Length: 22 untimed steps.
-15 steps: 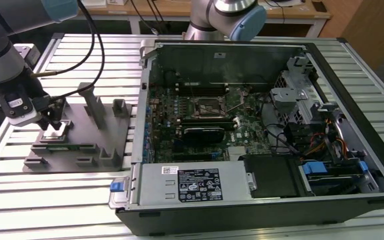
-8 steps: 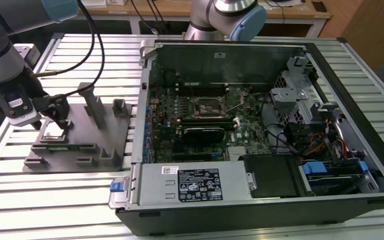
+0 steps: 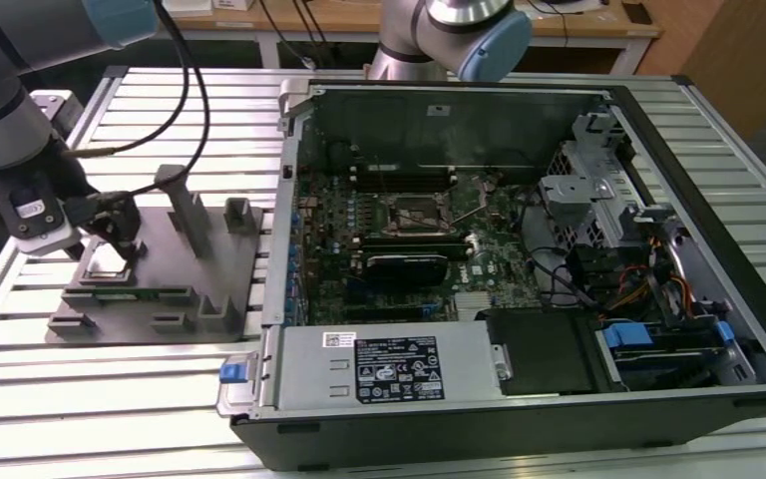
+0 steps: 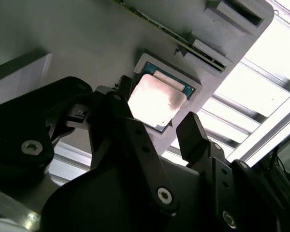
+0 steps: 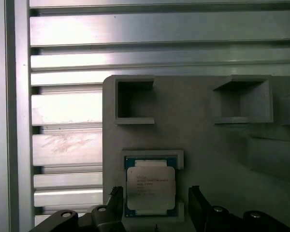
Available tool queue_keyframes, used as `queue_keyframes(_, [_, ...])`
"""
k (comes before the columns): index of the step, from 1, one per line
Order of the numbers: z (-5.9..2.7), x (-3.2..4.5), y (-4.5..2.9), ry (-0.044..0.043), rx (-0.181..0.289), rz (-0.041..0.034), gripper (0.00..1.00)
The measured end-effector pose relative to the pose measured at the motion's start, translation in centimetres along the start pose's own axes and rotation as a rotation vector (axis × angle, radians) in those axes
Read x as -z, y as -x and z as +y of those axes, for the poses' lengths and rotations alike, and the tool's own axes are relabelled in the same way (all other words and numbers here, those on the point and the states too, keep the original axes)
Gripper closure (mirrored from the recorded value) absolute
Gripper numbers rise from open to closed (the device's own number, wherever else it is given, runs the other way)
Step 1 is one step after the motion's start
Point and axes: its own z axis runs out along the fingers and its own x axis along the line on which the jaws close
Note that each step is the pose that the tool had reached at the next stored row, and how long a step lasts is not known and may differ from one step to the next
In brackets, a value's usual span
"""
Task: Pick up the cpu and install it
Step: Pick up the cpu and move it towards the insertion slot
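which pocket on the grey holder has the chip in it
The framed pocket at the open gripper holds the cpu; the two square pockets beyond it are empty.

Gripper (image 3: 115,242) low and vertical, jaws wide apart.

Cpu (image 5: 150,190): smooth, pale metal top with a soft sheen. Around the cpu, fixture (image 5: 208,154): matt grey plastic. Flanking the cpu, gripper (image 4: 155,103): matt black. Beyond the cpu, table (image 5: 67,108): ribbed, brushed bare metal.
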Motion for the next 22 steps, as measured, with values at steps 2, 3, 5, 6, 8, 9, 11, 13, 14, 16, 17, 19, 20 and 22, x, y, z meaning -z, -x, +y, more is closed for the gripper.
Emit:
queue_keyframes(2, [-0.01,-0.21,0.0,-0.0003,-0.012,-0.0004,0.35])
queue_keyframes(3, [-0.01,-0.29,0.0,-0.0004,-0.016,-0.0007,0.35])
queue_keyframes(5, [-0.02,-0.44,-0.01,-0.0006,-0.022,-0.0009,0.35])
queue_keyframes(6, [-0.02,-0.53,-0.01,-0.0006,-0.025,-0.0011,0.35])
queue_keyframes(8, [-0.03,-0.74,-0.01,-0.0008,-0.03,-0.0013,0.35])
queue_keyframes(9, [-0.02,-0.85,-0.02,-0.0008,-0.03,-0.0013,0.35])
queue_keyframes(11, [0.06,-1.02,-0.04,-0.0008,-0.031,-0.0013,0.35])
queue_keyframes(13, [0.15,-1.12,-0.04,-0.0009,-0.03,-0.0012,0.35])
queue_keyframes(14, [0.2,-1.15,-0.04,-0.0008,-0.03,-0.0013,0.35])
queue_keyframes(16, [0.26,-1.25,-0.05,-0.0008,-0.03,-0.0014,0.35])
queue_keyframes(17, [0.27,-1.29,-0.05,-0.0007,-0.03,-0.0013,0.35])
queue_keyframes(19, [0.27,-1.35,-0.05,-0.0007,-0.029,-0.0012,0.35])
queue_keyframes(20, [0.28,-1.39,-0.06,-0.0005,-0.027,-0.0011,0.35])
queue_keyframes(22, [0.27,-1.47,-0.08,0.0004,-0.023,-0.001,0.35])
